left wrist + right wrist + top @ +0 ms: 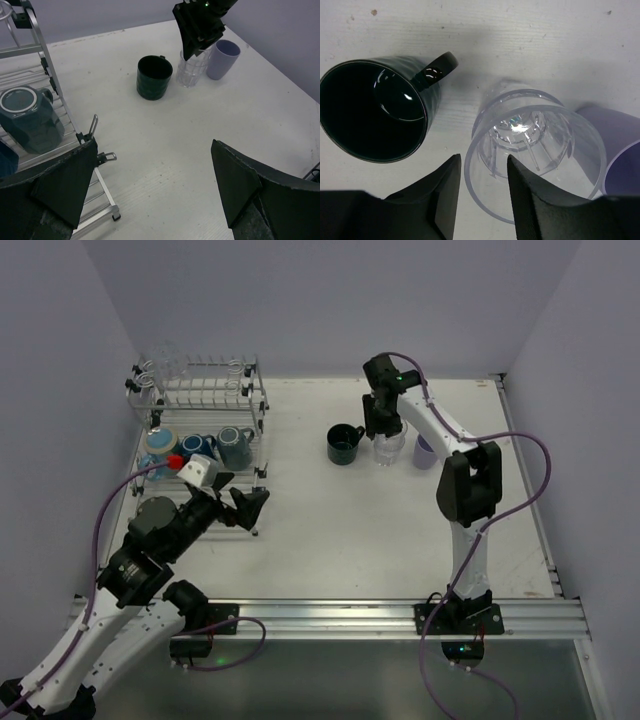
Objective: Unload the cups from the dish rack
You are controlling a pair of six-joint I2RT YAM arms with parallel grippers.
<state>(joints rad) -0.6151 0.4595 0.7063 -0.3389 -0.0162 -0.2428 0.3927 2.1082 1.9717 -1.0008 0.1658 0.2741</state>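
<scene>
My right gripper (484, 167), jaws narrowly parted, straddles the rim of the ribbed clear tumbler (535, 145). The smooth lavender cup (616, 137) beside it is cropped. My left gripper (154, 150) gapes wide.

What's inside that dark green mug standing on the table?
Nothing visible: the dark green mug looks empty, only light glints on its glossy bottom. Its shadowed side is too dark to check.

Two white-and-black arms (468, 550), purple cables (548, 465), matte black jaws.
</scene>
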